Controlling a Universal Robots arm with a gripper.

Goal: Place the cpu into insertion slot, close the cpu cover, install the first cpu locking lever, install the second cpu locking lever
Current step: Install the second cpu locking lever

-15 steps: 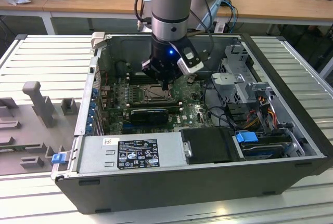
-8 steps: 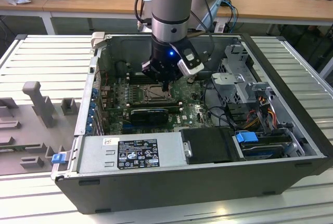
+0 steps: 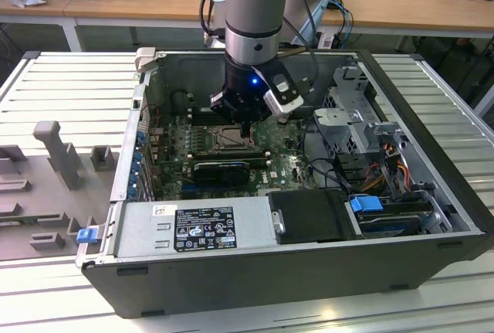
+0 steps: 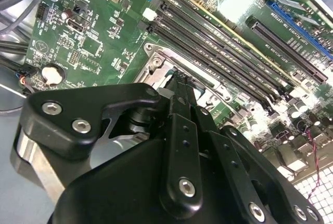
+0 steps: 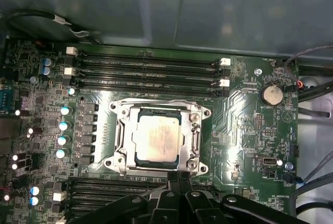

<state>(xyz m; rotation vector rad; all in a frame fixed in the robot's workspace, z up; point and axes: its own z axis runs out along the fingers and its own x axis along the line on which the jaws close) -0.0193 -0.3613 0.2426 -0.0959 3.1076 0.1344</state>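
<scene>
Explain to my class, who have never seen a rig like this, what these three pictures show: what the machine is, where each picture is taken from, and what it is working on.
The exterior view looks from outside at an open computer case lying on a table. A robot arm reaches down into it, with a black gripper at its end. The two wrist views come from cameras riding on the arm. In the first wrist view you look straight onto the green circuit board. The cpu, a pale square chip, lies in the insertion slot, with the silvery cpu cover framing it. The gripper's fingers are pressed together, with nothing visibly between them, their tips at the socket's edge. The second wrist view shows the same fingers from behind.
</scene>
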